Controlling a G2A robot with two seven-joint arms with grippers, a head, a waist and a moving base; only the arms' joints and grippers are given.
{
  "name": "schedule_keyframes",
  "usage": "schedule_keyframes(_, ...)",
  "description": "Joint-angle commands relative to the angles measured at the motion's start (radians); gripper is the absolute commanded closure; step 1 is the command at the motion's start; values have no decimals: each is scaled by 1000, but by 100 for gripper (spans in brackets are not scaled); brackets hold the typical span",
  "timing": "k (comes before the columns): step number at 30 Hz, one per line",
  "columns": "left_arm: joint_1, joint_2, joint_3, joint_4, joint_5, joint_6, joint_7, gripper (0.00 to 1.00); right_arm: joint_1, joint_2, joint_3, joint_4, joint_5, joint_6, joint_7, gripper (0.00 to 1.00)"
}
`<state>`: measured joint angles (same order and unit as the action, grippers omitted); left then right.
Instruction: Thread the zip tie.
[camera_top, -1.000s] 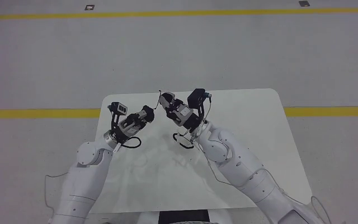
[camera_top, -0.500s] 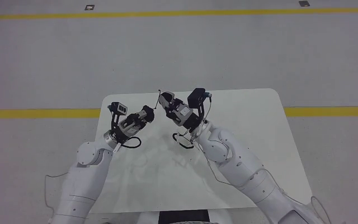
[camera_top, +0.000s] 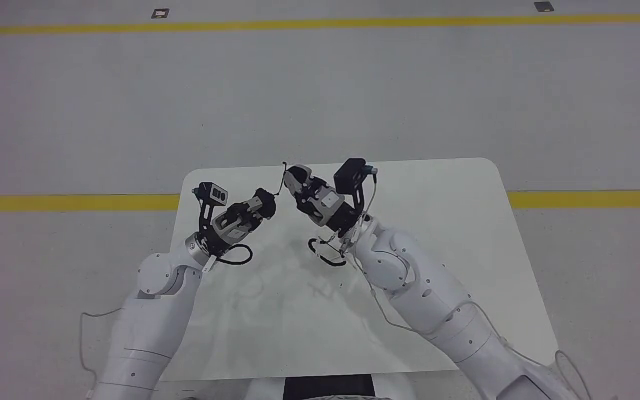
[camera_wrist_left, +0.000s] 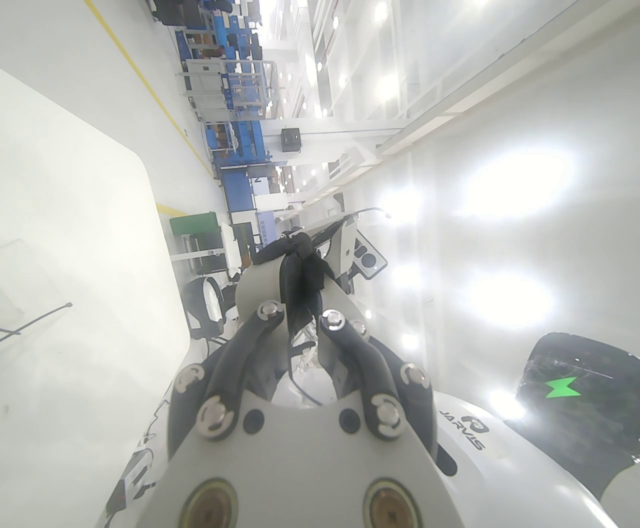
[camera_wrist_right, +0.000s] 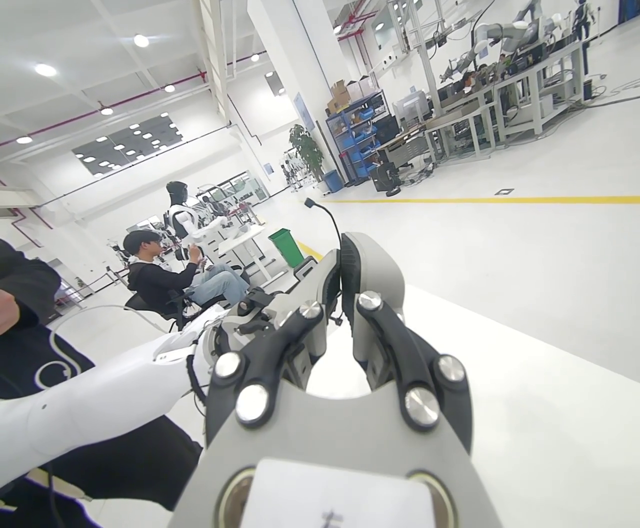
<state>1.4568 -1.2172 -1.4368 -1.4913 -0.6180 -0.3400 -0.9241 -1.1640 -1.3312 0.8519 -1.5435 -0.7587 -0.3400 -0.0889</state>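
Black zip tie (camera_wrist_right: 310, 203) pinched in right gripper (camera_wrist_right: 341, 252), tip protruding beyond

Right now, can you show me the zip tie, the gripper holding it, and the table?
zip tie (camera_wrist_right: 330, 216): right wrist view, on its curved strap.
right gripper (camera_wrist_right: 342, 255): right wrist view, between its shut fingertips.
table (camera_top: 450, 200): top view, on its bare top.

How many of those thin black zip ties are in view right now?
2. The held zip tie sticks up from the shut right gripper; the loose zip tie lies on the white table. Others may be hidden.
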Motion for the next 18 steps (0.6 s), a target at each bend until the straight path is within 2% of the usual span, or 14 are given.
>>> schedule_keyframes(1, 0, 0, 0, 0, 0, 0, 0, 100, -1, 0, 1, 0, -2, 0, 0, 100)
schedule_keyframes(18, 0, 0, 0, 0, 0, 0, 0, 100, -13, -4, 11, -13, -10, 0, -2, 100)
